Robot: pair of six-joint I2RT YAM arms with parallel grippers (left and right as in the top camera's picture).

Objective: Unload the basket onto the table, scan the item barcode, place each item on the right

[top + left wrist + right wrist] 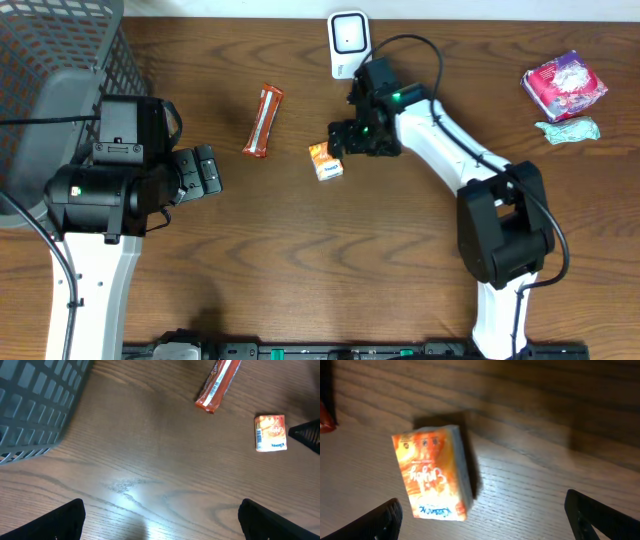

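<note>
Right tool [482, 515] wide, empty; orange box [432, 472] lies at its ten o'clock, label script too blurred to read; left tool [160, 516] wide.

Overhead view was evenly lit and sharp; shadows on the brown surface [300, 250] were soft and short. In the left wrist view a pale patch of glare lay on the wood near the lower middle, and the grey basket [30, 405] looked slightly soft. The right wrist view was blurred throughout. The orange box [432, 472] showed smeared print, a dark shadow ran along its right side, and the upper frame was dim.
</note>
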